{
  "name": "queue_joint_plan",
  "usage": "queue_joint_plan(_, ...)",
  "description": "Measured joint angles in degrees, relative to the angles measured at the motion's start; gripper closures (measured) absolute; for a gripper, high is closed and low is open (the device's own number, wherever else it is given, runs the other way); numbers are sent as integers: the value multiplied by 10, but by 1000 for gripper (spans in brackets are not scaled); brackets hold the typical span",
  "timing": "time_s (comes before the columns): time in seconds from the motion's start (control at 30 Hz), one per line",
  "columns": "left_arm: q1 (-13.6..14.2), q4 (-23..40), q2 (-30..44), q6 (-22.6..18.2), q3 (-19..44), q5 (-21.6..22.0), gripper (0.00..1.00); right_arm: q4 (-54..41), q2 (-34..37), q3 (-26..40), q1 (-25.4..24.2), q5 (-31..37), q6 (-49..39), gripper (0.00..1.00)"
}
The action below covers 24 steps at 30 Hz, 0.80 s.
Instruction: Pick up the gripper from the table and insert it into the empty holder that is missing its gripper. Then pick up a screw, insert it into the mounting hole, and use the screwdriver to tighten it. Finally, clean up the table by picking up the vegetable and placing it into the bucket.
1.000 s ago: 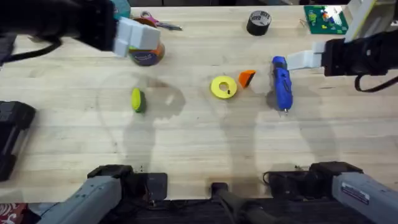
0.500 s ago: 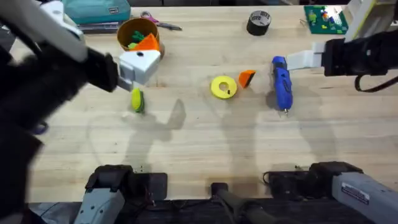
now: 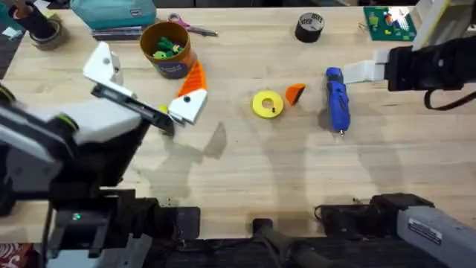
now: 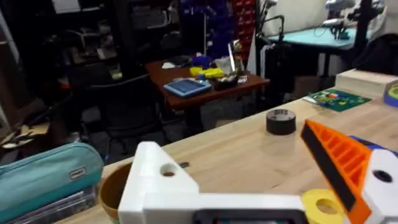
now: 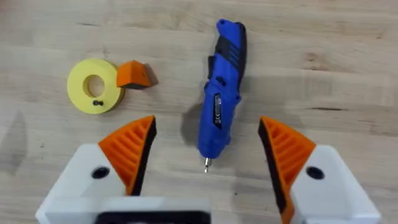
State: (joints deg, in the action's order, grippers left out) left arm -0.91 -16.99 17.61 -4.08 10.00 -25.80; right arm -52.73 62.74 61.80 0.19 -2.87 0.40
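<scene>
The right gripper point(image 5: 205, 165) hangs spread wide over the bright blue cylindrical screwdriver point(image 5: 221, 93). Beside the flat yellow ring-shaped disc point(image 5: 93, 93) lies the small orange ribbed gripper point(image 5: 134, 74). The left gripper point(image 3: 145, 89), one white holder point(image 3: 100, 65) bare, is spread too.

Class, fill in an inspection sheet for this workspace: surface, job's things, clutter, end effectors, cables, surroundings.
Surface: wooden table.
Job's things: orange gripper beside yellow disc; screwdriver lying flat; bucket holding toy pieces; holder lacks its finger.
Clutter: black tape roll, scissors, teal case.
End effectors: left end effector open; right end effector open above the screwdriver.
Cables: dark cable by right arm.
Surroundings: desk behind.
</scene>
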Motion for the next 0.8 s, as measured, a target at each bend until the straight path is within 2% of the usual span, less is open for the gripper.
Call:
queue_joint_plan(0.2,0,-17,-66,46,-48,-17,15,0,0,0,0,0,0,5)
queue_joint_plan(0.4,6,-17,-118,67,-77,-32,15,0,0,0,0,0,0,6)
queue_joint_plan(0.43,16,-6,-132,72,-90,-47,15,0,0,0,0,0,0,6)
queue_joint_plan(0.53,24,14,-143,74,-94,-65,15,0,0,0,0,0,0,6)
queue_joint_plan(0.8,26,96,-172,76,-94,-152,15,0,0,0,0,0,0,6)
